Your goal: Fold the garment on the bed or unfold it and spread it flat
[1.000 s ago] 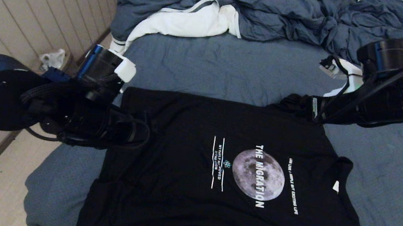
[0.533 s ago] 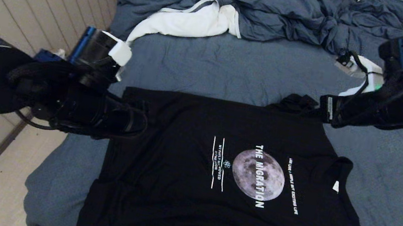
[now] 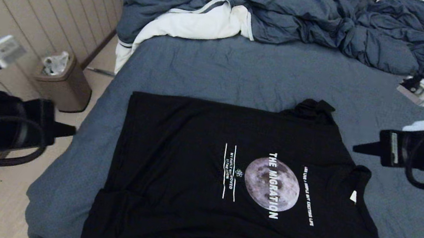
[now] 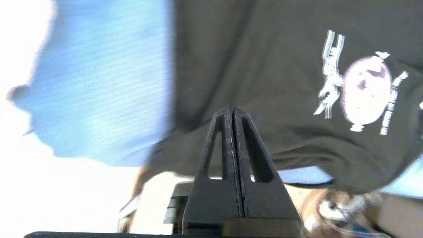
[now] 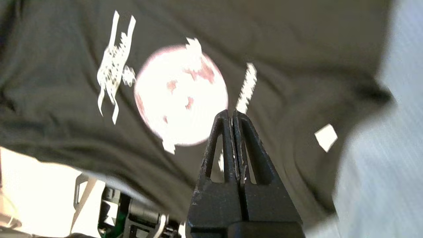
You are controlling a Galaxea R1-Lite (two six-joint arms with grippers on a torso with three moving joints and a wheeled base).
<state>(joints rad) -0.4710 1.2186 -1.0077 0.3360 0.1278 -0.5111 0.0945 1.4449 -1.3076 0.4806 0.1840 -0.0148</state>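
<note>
The black T-shirt (image 3: 236, 182) with its grey moon print lies spread on the bed (image 3: 223, 74), collar toward the right, with one sleeve bunched at its far edge. The shirt (image 4: 264, 66) fills much of the left wrist view, and the shirt (image 5: 264, 39) shows under the right fingers too. My left gripper (image 3: 72, 129) hangs shut and empty beyond the bed's left edge, clear of the shirt. In its wrist view the left gripper (image 4: 230, 109) has its jaws pressed together. My right gripper (image 3: 356, 149) hovers shut and empty just right of the shirt's far shoulder; the right gripper (image 5: 230, 113) holds nothing.
A rumpled blue-grey duvet (image 3: 296, 13) and a white cloth with grey trim (image 3: 193, 22) lie at the head of the bed. A small brown bin (image 3: 62, 80) stands on the floor by the left edge, next to the panelled wall.
Both arms have pulled outward and off the shirt: the left gripper left the hem corner and moved past the bed's edge, the right left the far sleeve. The shirt stays put.
</note>
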